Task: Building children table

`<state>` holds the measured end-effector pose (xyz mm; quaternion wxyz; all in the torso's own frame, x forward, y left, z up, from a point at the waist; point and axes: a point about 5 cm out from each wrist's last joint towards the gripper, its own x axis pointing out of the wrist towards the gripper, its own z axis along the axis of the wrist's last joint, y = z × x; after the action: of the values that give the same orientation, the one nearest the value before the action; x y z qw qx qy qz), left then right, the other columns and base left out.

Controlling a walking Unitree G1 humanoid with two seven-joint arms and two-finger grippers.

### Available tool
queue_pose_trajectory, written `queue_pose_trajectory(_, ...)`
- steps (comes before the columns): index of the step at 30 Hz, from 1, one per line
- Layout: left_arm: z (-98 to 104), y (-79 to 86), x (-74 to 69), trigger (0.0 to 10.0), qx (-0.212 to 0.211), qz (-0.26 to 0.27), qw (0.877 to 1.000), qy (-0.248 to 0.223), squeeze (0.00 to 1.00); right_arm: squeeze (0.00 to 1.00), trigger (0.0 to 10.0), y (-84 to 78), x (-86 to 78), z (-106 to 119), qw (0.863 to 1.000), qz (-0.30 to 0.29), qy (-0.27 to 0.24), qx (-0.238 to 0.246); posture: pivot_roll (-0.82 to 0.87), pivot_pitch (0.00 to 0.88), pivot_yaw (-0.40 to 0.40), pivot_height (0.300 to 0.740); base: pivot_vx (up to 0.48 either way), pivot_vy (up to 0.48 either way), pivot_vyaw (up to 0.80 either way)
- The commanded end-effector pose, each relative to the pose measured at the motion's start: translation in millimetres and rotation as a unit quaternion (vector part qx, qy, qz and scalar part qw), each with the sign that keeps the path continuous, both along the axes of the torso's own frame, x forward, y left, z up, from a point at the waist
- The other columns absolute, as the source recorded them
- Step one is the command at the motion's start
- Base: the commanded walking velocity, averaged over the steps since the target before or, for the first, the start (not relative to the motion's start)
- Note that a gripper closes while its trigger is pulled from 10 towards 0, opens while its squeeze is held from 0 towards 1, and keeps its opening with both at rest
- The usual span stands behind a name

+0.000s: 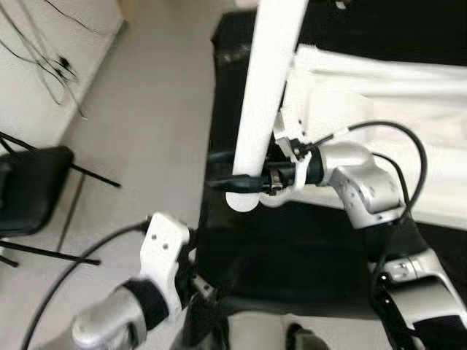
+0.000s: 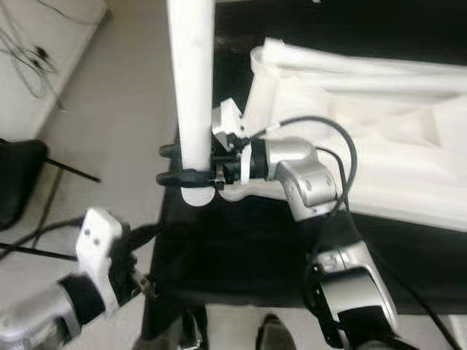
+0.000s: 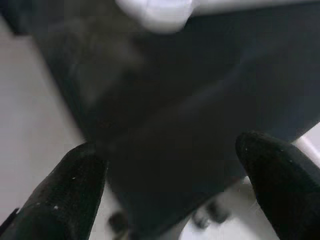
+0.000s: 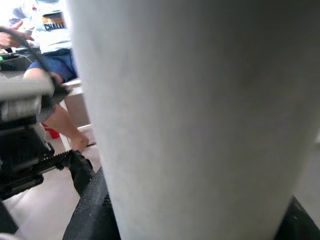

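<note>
I see one smooth white cylindrical table leg [image 1: 264, 95] held upright, my right gripper [image 1: 232, 169] clamped round its lower end above a black mat [image 1: 292, 248] bearing the white tabletop [image 1: 394, 102], my left gripper [image 3: 170, 195] spread open near pale floor [image 1: 153, 124].

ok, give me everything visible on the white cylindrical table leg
The white cylindrical table leg is a smooth, matte tube with a rounded lower end, its upper end cut off by the frame. It is held roughly upright, slightly tilted, above the black mat's edge. The right gripper clamps it near the lower end, black fingers either side. The white tabletop piece lies beside it.
</note>
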<state>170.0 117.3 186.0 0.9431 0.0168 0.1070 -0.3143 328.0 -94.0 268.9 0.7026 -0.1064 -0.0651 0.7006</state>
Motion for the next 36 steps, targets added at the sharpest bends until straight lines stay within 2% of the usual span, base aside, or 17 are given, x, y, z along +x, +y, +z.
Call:
queue_pose_trajectory(1,4,-1.0,-3.9,10.0,0.007,0.003,1.0,-0.016,0.0,0.0,10.0,6.9,-2.0,2,1.0,0.02,-0.009,0.0,0.07,0.41,0.084,0.74,0.0,0.0,0.0)
queue_pose_trajectory(2,3,2.0,-8.4,10.0,0.029,0.011,0.999,-0.017,0.0,0.0,10.0,6.3,-0.5,4,1.0,0.024,-0.008,0.0,0.07,0.42,0.081,0.74,0.0,0.0,0.0)
queue_pose_trajectory(3,3,2.0,-8.4,10.0,0.029,0.011,0.999,-0.017,0.0,0.0,10.0,6.3,-0.5,4,1.0,0.024,-0.008,0.0,0.07,0.42,0.081,0.74,0.0,0.0,0.0)
queue_pose_trajectory(4,4,5.8,-10.7,10.0,0.054,0.02,0.998,-0.031,0.0,0.0,10.0,5.1,1.8,7,1.0,0.025,-0.008,0.001,0.07,0.433,0.08,0.74,0.0,0.0,0.0)
queue_pose_trajectory(7,4,12.5,-13.0,10.0,0.078,0.047,0.994,-0.058,0.0,0.0,10.0,2.6,5.3,9,1.0,0.018,-0.012,-0.001,0.07,0.444,0.082,0.74,0.0,0.0,0.0)
queue_pose_trajectory(9,6,21.0,-15.3,10.0,0.121,0.09,0.982,-0.113,0.0,0.0,10.0,-3.0,12.0,16,1.0,-0.001,-0.016,0.007,0.07,0.455,0.084,0.74,0.0,0.0,0.0)
queue_pose_trajectory(11,6,21.0,-15.3,10.0,0.121,0.09,0.982,-0.113,0.0,0.0,10.0,-3.0,12.0,16,1.0,-0.001,-0.016,0.007,0.07,0.455,0.084,0.74,0.0,0.0,0.0)
queue_pose_trajectory(12,7,26.8,-12.4,10.0,0.15,0.114,0.971,-0.149,0.0,0.0,10.0,-12.9,17.0,27,0.999,-0.013,-0.019,0.025,0.08,0.463,0.088,0.74,0.0,0.0,0.0)
queue_pose_trajectory(14,7,28.4,-10.3,10.0,0.158,0.115,0.968,-0.157,0.0,0.0,10.0,-17.1,18.0,31,0.999,-0.014,-0.019,0.032,0.08,0.463,0.088,0.74,0.0,0.0,0.0)
queue_pose_trajectory(19,6,28.0,-9.1,10.0,0.138,0.101,0.974,-0.152,0.0,0.0,10.0,-25.4,14.8,38,0.999,0.01,-0.02,0.033,0.09,0.464,0.09,0.74,0.0,0.0,0.0)
queue_pose_trajectory(22,5,23.9,-10.8,10.0,0.112,0.075,0.981,-0.138,0.0,0.0,10.0,-30.0,9.9,40,0.999,0.038,-0.022,0.017,0.09,0.465,0.09,0.74,0.0,0.0,0.0)
queue_pose_trajectory(24,3,17.0,-15.4,10.0,0.077,0.029,0.989,-0.121,0.0,0.0,10.0,-32.2,4.3,38,0.997,0.068,-0.024,-0.013,0.09,0.465,0.087,0.74,0.0,0.0,0.0)
queue_pose_trajectory(26,3,17.0,-15.4,10.0,0.077,0.029,0.989,-0.121,0.0,0.0,10.0,-32.2,4.3,38,0.997,0.068,-0.024,-0.013,0.09,0.465,0.087,0.74,0.0,0.0,0.0)
queue_pose_trajectory(27,2,13.6,-18.1,10.0,0.052,0.002,0.993,-0.109,0.0,0.0,10.0,-32.1,2.4,36,0.996,0.078,-0.026,-0.028,0.08,0.468,0.085,0.74,0.0,0.0,0.0)
queue_pose_trajectory(28,2,13.6,-18.1,10.0,0.052,0.002,0.993,-0.109,0.0,0.0,10.0,-32.1,2.4,36,0.996,0.078,-0.026,-0.028,0.08,0.468,0.085,0.74,0.0,0.0,0.0)
queue_pose_trajectory(31,0,6.0,-23.8,10.0,0.014,-0.055,0.993,-0.101,0.0,0.0,10.0,-30.8,0.3,33,0.994,0.093,-0.026,-0.054,0.07,0.47,0.08,0.74,0.0,0.0,0.0)
queue_pose_trajectory(36,0,4.5,-22.9,10.0,0.009,-0.073,0.991,-0.107,0.0,0.0,10.0,-25.7,-0.9,26,0.992,0.099,-0.029,-0.07,0.06,0.472,0.077,0.74,0.0,0.0,0.0)
